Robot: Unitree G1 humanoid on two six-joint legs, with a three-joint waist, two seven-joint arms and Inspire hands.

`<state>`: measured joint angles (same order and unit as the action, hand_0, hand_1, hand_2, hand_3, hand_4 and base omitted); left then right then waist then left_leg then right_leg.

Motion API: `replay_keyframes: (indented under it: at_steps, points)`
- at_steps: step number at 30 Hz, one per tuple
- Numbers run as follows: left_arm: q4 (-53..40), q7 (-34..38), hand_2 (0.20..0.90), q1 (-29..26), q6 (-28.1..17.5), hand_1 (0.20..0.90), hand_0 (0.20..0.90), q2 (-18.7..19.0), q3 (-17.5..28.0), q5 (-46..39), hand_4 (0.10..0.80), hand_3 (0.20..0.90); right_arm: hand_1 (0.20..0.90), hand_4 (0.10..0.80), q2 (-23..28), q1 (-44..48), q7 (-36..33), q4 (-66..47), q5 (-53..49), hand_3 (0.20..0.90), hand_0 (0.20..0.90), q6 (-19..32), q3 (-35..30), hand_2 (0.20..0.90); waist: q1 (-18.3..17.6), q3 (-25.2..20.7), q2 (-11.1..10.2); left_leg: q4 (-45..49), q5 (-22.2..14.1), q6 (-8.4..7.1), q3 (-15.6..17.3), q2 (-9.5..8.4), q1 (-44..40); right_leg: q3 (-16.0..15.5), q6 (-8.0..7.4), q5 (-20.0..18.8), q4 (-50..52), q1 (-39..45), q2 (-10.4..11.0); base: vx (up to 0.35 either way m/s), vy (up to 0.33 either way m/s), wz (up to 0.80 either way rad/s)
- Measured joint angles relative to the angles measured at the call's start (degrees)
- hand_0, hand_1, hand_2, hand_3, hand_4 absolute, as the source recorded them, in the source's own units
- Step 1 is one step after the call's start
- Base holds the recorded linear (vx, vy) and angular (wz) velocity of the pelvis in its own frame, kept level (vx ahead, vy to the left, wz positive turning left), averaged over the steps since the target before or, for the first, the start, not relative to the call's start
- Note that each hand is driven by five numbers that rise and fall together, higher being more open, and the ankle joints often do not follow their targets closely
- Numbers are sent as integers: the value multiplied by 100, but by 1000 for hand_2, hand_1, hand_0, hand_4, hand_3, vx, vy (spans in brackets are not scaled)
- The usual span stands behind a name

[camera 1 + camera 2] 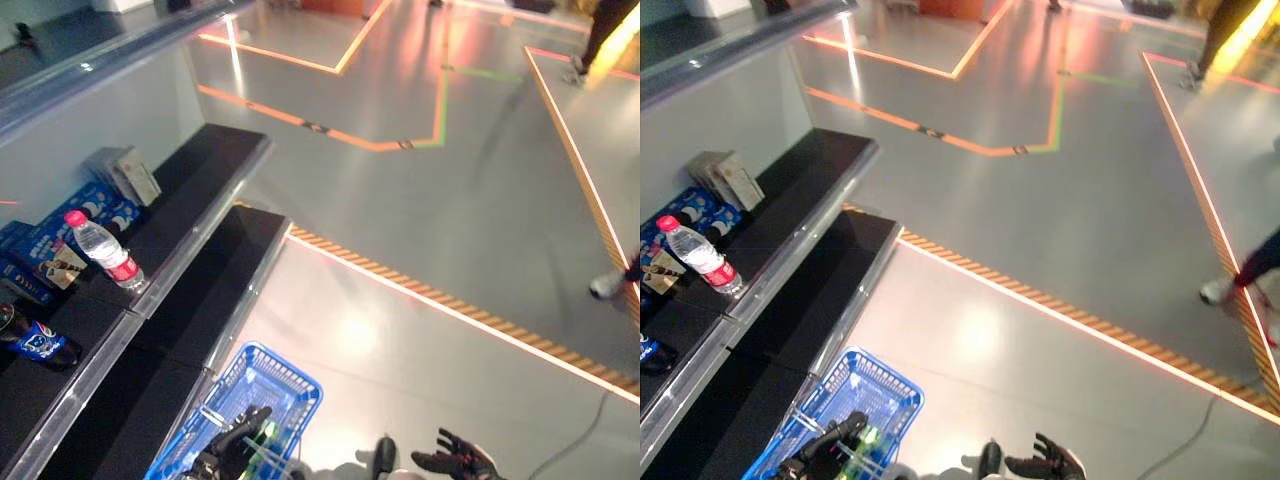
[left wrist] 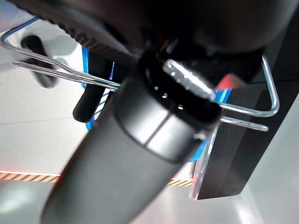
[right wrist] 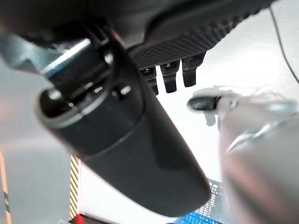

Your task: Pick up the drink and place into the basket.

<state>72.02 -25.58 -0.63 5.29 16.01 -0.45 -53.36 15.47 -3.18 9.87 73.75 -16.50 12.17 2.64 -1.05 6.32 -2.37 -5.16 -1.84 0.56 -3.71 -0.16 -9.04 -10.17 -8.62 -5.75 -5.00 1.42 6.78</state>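
The drink, a clear water bottle with a pink cap and red label, is standing upright on the black shelf at the left of the frame, near its front lip. A dark cola bottle is standing at the lower left edge on the same shelf level, and blue boxes with a grey carton are sitting behind the water bottle against the wall. Neither bottle is being touched, so the pickup has not begun; the task is sitting at its opening step, the approach.

The blue basket is hanging at the bottom centre of the frame, just in front of the lower shelf. The left robot hand is showing over the basket's wire handle, and its wrist view is showing the handle bars running close past the hand, so it is probably carrying the basket; its fingers are curled round the handle. The right robot hand is hovering at the bottom right, well apart from the shelf, its fingers spread and holding nothing.

My reading is that the next move calls for the right robot hand to travel across the frame toward the upper left, reach the water bottle's body at label height, and close around it without tipping it off the shelf lip.
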Motion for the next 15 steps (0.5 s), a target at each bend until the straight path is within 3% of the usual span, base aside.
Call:
replay_keyframes:
  at_steps: [2,3,5,6,8,10,11,12,13,15]
  points:
    - [-15,-140,300,18,-15,300,300,-130,-134,-20,100,200,900,800,159,-88,-9,91,2,900,900,2,-31,900,-59,19,124,284,-137,-47,10,-65,9,97,374,216,254,61,-98,573,-188,120]
    - [37,-152,300,22,-48,300,300,-254,-89,-92,100,200,900,800,265,27,-34,108,-2,900,900,16,-46,900,-72,115,294,413,-227,87,-101,-79,34,164,407,442,887,-101,-57,642,-263,74]
    - [173,-166,300,-53,-29,300,300,-296,-106,-73,100,200,900,800,283,124,-89,107,-7,900,900,29,-33,900,-279,256,502,397,-230,113,-645,60,-157,523,315,1071,2151,-614,-170,497,-280,99]
    - [221,-249,300,-41,-47,300,300,-289,-94,-41,100,200,900,800,228,134,-97,112,-13,900,900,25,25,900,-340,268,580,470,-304,71,-856,150,-159,980,266,1011,1740,-612,-392,427,-297,100]
    - [285,-339,300,-43,-61,300,300,-187,-74,71,100,200,900,800,95,147,-111,111,-52,900,900,24,77,900,-392,263,396,506,-432,31,-1157,90,-181,1219,280,709,1130,-674,-412,380,-310,88]
    - [288,-341,300,61,-116,300,300,-210,-60,202,100,200,900,800,22,103,-127,105,-149,900,900,16,72,900,-434,209,284,522,-567,-85,-1411,103,-217,1020,476,362,1055,-631,-353,287,-311,98]
    - [240,-352,300,91,-167,300,300,-298,-67,288,100,200,900,800,68,84,-129,106,-184,900,900,10,22,900,-388,204,395,548,-569,-178,-1406,268,-236,811,617,378,1051,-527,-441,234,-281,108]
    - [179,-389,300,87,-195,300,300,-375,-64,307,100,200,900,800,139,119,-132,103,-191,900,900,11,2,900,-359,204,471,710,-571,-309,-1310,280,-193,622,668,379,930,-413,-478,196,-233,89]
    - [92,-402,300,88,-206,300,300,-413,-59,305,100,200,900,800,194,189,-131,91,-220,900,900,12,-8,900,-264,215,477,959,-549,-348,-1071,257,-74,515,795,309,799,-285,-477,145,-171,54]
    - [7,-402,300,49,-214,300,300,-425,-53,308,100,200,900,800,248,308,-131,-36,-249,900,900,14,-5,900,-156,201,448,1397,-494,-495,-852,225,137,381,889,236,527,-73,-483,134,-173,28]
